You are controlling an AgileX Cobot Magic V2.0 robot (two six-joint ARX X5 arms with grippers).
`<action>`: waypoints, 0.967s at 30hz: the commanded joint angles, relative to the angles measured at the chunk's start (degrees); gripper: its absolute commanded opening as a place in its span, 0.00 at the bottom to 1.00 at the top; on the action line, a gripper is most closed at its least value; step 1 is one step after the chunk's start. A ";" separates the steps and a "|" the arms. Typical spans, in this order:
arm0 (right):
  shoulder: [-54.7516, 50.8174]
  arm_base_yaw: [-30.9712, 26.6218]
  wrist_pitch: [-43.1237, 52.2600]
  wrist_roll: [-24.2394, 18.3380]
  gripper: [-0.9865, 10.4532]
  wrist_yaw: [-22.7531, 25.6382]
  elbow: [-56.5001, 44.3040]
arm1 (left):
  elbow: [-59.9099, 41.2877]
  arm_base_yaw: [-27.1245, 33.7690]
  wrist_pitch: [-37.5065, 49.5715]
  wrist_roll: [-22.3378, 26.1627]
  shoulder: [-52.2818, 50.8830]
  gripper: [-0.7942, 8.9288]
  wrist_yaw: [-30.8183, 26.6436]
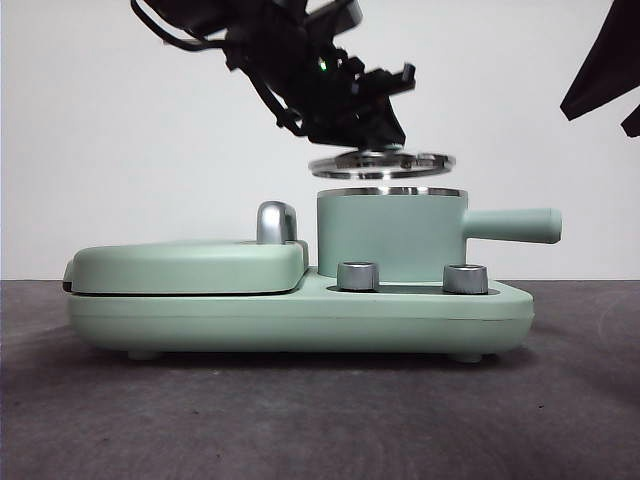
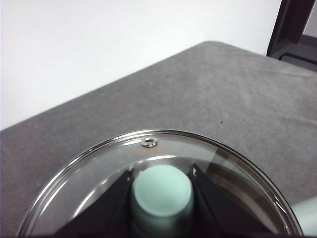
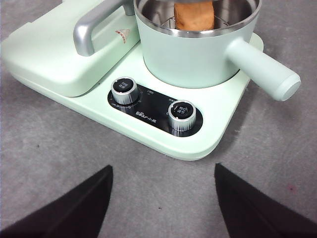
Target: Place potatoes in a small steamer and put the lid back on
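Note:
The small steamer (image 1: 390, 235) (image 3: 198, 54) is a mint-green pot with a steel rim and a straight side handle, standing on the right of the appliance base. An orange-brown squarish piece of food (image 3: 194, 16) lies inside it. My left gripper (image 1: 368, 125) (image 2: 162, 186) hangs just above the pot, shut on the mint-green knob of the glass lid (image 1: 382, 162) (image 2: 99, 183), which hovers slightly tilted a short way over the rim. My right gripper (image 3: 163, 198) is open and holds nothing, raised in front of the appliance; it shows as a black tip (image 1: 605, 70) at the upper right.
The flat griddle cover (image 1: 185, 265) (image 3: 44, 54) with its chrome handle (image 1: 277, 222) (image 3: 91, 27) fills the left of the base. Two metal knobs (image 1: 358, 276) (image 1: 465, 278) sit on the base's front. Grey table surface (image 1: 320, 420) extends in front.

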 commanded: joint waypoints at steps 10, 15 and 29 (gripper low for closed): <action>0.31 0.50 0.48 0.17 0.36 0.28 0.17 | 2.56 -0.72 1.97 0.59 3.69 0.09 1.66; 0.31 0.50 0.48 0.17 0.36 0.31 0.17 | 2.56 -1.18 1.66 0.57 4.00 0.09 1.66; 0.31 0.50 0.48 0.17 0.36 0.33 0.17 | 2.58 -1.29 -3.72 0.61 3.85 0.09 0.07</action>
